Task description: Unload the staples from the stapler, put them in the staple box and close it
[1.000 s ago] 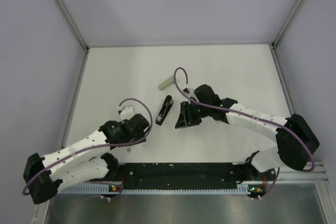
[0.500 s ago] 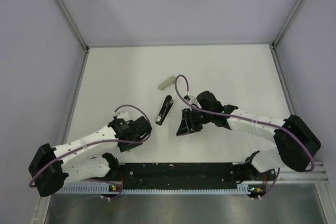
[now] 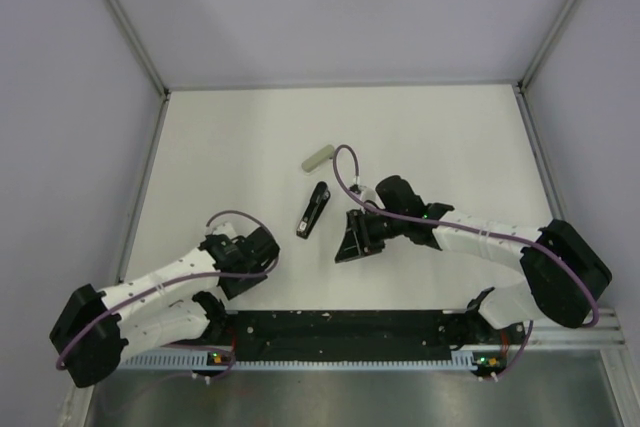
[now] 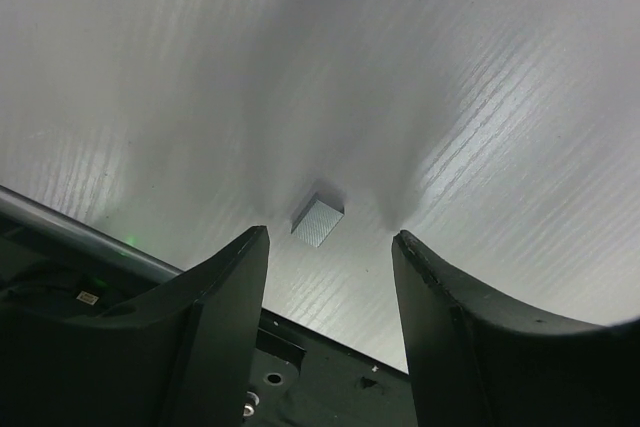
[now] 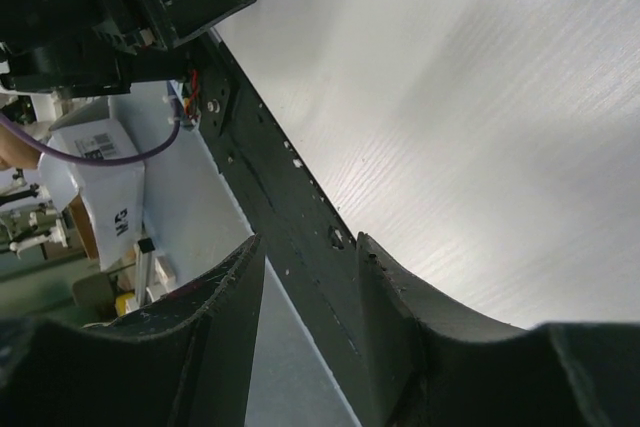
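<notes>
The slim black stapler (image 3: pixel 312 209) lies on the white table (image 3: pixel 440 137) near the middle, apart from both grippers. It does not show in either wrist view. My left gripper (image 3: pixel 238 272) is open and empty, low over the table to the stapler's near left. In the left wrist view its jaws (image 4: pixel 330 237) stand apart above a small grey squarish piece (image 4: pixel 317 220) lying on the table. My right gripper (image 3: pixel 345 247) is open and empty just to the right of the stapler; the right wrist view shows nothing between its jaws (image 5: pixel 310 242).
A pale olive-grey short bar (image 3: pixel 317 158) lies just behind the stapler. The black base rail (image 3: pixel 340 327) runs along the table's near edge and shows in both wrist views (image 4: pixel 330 387) (image 5: pixel 290 197). Grey walls enclose the left, back and right sides.
My left gripper has drawn back toward the near edge, away from the stapler. My right gripper has shifted slightly nearer. The stapler and the bar have not moved.
</notes>
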Available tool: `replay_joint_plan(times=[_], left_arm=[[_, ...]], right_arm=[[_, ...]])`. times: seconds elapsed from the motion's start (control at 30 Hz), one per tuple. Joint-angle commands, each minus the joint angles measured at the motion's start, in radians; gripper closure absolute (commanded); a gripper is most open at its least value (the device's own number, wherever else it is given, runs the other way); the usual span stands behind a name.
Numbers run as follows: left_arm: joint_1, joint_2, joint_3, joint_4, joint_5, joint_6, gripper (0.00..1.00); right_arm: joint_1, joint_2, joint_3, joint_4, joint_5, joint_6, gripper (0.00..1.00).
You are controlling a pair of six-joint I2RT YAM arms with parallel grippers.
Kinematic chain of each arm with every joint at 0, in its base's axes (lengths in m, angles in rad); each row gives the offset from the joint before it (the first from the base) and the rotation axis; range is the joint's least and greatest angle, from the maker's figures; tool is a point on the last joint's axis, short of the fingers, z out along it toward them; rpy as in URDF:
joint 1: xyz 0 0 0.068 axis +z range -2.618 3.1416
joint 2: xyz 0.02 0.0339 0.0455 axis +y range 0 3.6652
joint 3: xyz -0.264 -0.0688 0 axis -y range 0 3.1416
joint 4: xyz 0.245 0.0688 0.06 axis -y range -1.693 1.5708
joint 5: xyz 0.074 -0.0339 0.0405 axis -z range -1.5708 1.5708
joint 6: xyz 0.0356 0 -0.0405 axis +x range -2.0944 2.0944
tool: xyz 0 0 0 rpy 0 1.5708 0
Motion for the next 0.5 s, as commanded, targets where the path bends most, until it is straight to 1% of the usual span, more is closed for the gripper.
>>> replay_joint_plan(times=[0.0,0.27,0.47], left_arm=[[0.008,0.013,-0.015,0.062,0.018,-0.055,0.41],[0.024,0.056,-0.035,0.105,0.025,-0.058,0.4],[0.043,0.058,-0.035,0.1,0.019,-0.053,0.44]], right_arm=[[0.007,-0.025,-0.003,0.053,-0.025,0.001,0.58],[0.007,-0.018,-0.008,0.062,-0.035,0.004,0.58],[0.007,-0.013,-0.008,0.063,-0.04,0.006,0.58]])
